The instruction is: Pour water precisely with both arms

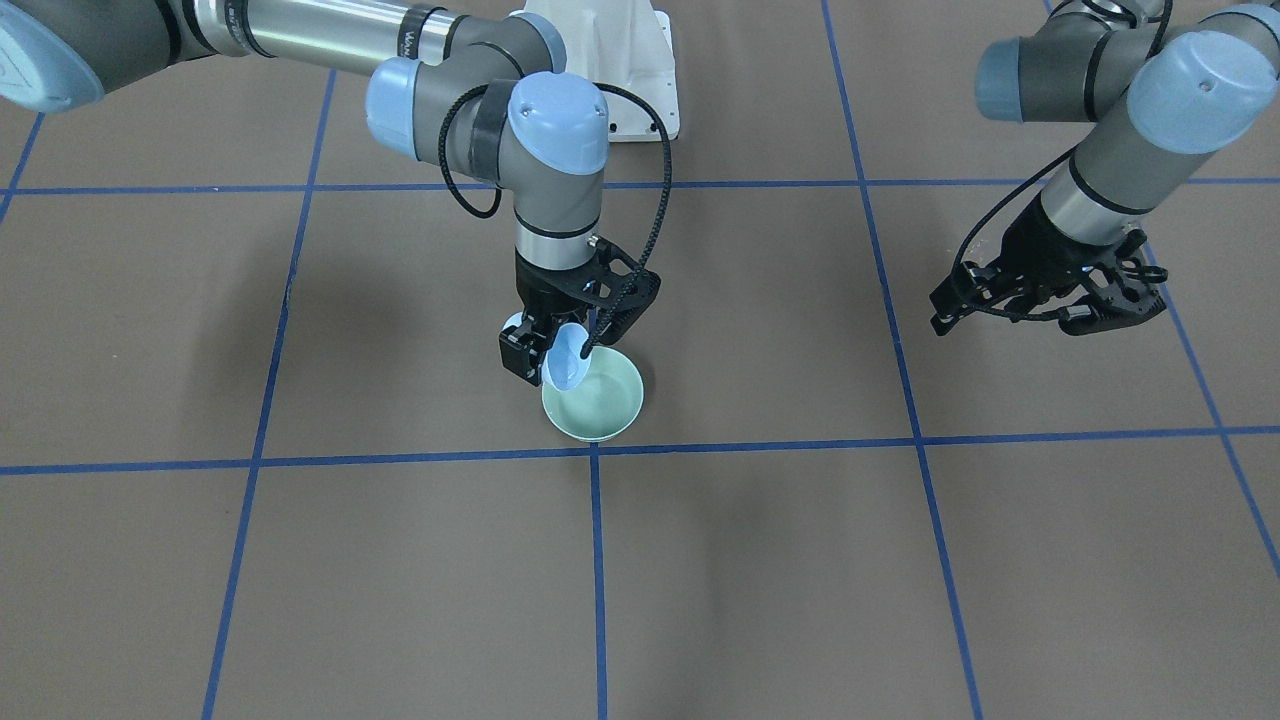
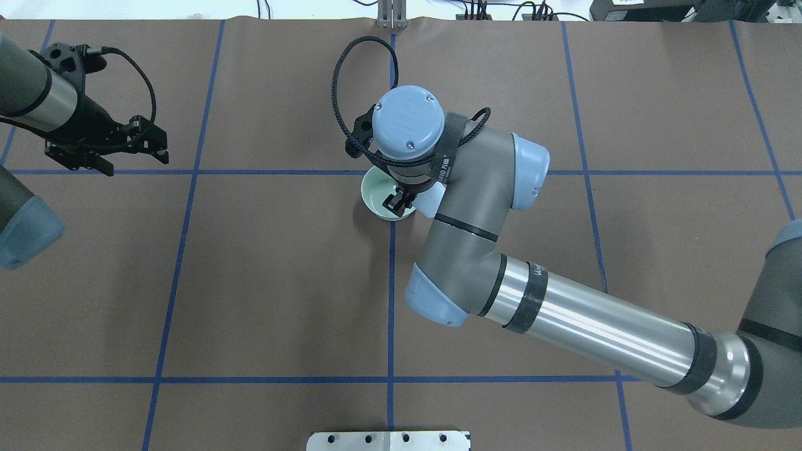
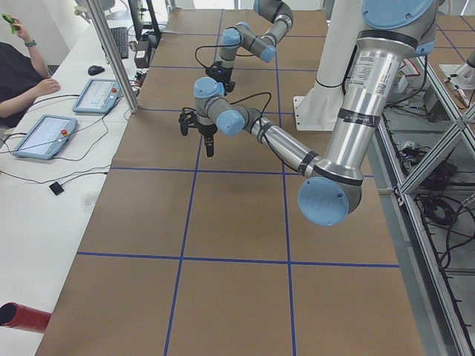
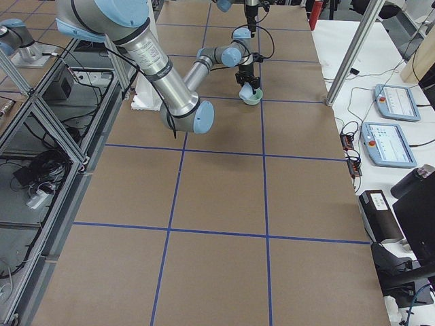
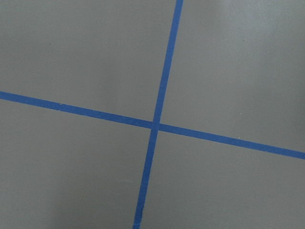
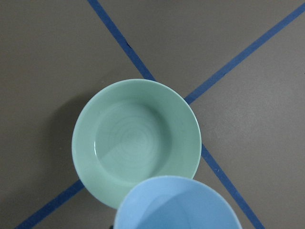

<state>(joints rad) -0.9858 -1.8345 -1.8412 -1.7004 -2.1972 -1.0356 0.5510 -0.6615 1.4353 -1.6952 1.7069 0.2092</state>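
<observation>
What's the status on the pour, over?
Right gripper shut on blue cup, tilted over green bowl. Left gripper open, empty, aside. No water clearly visible in bowl. Nothing in the way.

cup (image 6: 177, 204): getting cut off at bottom edge
bowl (image 2: 373, 191): hiding partly behind cup
water (image 6: 128, 143): showing too faintly to tell

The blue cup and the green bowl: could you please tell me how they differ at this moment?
The cup is pale blue; the bowl is pale green. The cup hangs tilted over the bowl's rim, in the jaws of the right gripper; the bowl sits upright on the table. The bowl is wider than the cup. Both are round, plain and open-topped.
</observation>
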